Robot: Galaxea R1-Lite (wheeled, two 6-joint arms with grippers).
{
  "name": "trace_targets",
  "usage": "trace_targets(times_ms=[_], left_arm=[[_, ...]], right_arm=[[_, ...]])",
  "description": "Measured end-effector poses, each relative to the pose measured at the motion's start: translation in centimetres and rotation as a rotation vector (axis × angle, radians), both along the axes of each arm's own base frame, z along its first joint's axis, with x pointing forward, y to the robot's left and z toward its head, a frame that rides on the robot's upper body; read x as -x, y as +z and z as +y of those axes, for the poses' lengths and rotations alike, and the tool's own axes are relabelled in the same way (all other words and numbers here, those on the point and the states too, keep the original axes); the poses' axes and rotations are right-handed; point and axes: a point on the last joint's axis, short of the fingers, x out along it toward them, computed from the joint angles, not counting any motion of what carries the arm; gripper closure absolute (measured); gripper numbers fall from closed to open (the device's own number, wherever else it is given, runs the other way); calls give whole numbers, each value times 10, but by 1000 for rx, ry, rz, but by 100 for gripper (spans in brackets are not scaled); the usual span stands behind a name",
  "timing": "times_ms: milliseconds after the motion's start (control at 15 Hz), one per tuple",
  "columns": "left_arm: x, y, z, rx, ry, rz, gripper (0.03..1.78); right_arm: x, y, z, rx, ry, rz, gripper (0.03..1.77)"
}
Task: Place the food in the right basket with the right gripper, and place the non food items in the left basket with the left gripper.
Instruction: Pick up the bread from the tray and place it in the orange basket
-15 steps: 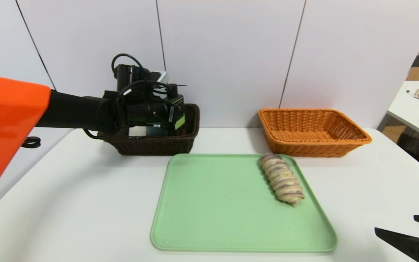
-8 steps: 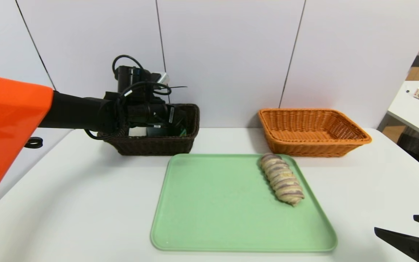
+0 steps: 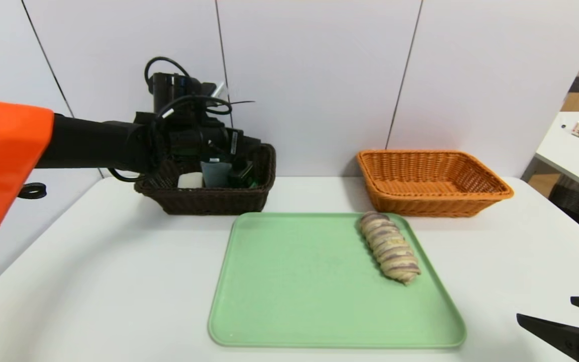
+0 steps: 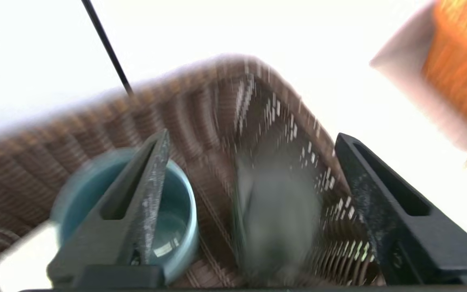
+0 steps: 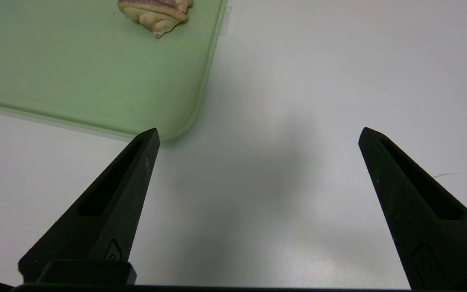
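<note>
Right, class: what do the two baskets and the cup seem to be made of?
Orange basket: wicker, perhaps plastic strands, since the weave shows and looks slightly glossy.
Dark basket: similar weave, dark brown, material uncertain.
Cup: probably smooth plastic; its blue-grey wall looks even and plain, though glazed ceramic is possible.

Woven, rough wicker on the left basket (image 3: 214, 202) and right basket (image 3: 435, 206); smooth plastic-looking cup (image 3: 216, 174); smooth, matt green tray (image 3: 319, 281); smooth white table (image 3: 93, 281)

"What did the food look like?"
"A tan, purple-streaked ridged roll (image 3: 390, 247), lying aslant on the tray (image 3: 319, 281)."
"And the dark basket (image 3: 214, 202)?"
"It held white soap (image 3: 190, 180), a blue-grey cup (image 3: 216, 174) and, apparently, the dark bottle (image 3: 250, 182)."
</note>
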Motion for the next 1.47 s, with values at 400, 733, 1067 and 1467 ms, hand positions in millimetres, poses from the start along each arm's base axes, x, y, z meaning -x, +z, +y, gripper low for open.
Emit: trace_targets(times_ms=[400, 733, 1067, 1467], left_arm=[[20, 57, 8, 42, 10, -144, 21], [43, 72, 15, 69, 20, -80, 16], [78, 46, 13, 92, 30, 117, 14], [131, 12, 7, 47, 42, 272, 13]], right_arm=[[-1, 2, 0, 0, 0, -6, 10], [-3, 10, 0, -1, -3, -35, 10], [-13, 20, 1, -5, -1, -48, 10], [-42, 38, 6, -20, 1, 84, 10]])
